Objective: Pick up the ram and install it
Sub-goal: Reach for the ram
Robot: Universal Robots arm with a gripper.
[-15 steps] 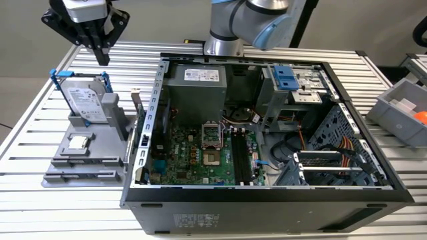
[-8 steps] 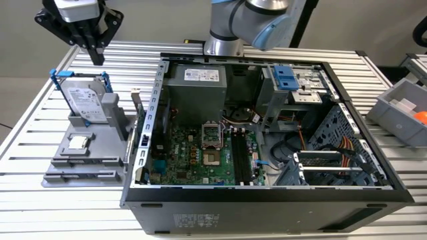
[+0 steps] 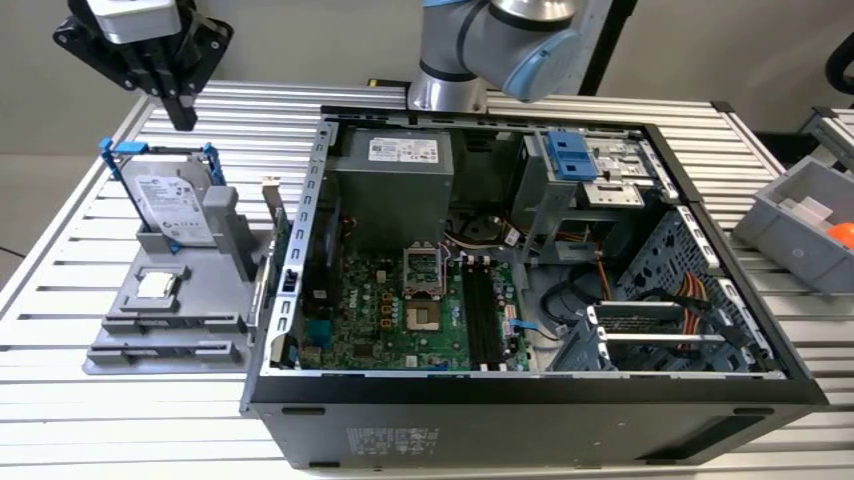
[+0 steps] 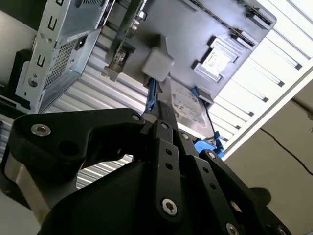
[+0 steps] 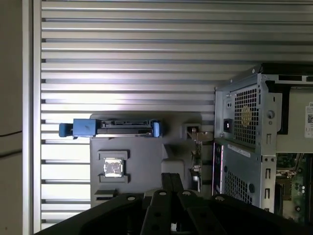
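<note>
End effector (image 3: 182, 120) is up high at the exterior view's far left, fingers pointing down, pinched narrow with nothing between them. The ram (image 3: 276, 232) is not picked: it stands on edge in a slot on the gray fixture (image 3: 134, 330), on the side just beside the open PC case (image 3: 534, 410), well below the end effector and toward the exterior view's right of it. On the same fixture, the hard drive (image 3: 176, 205) in its blue frame stands upright at the back and the small square silver chip (image 3: 158, 287) lies flat in its pocket in front of it. Fixture and case both sit on the slatted aluminium surface (image 3: 54, 400). Inside the case the motherboard (image 3: 387, 320) lies flat, its black memory slots (image 3: 483, 315) running front to back, well apart from the ram.
</note>
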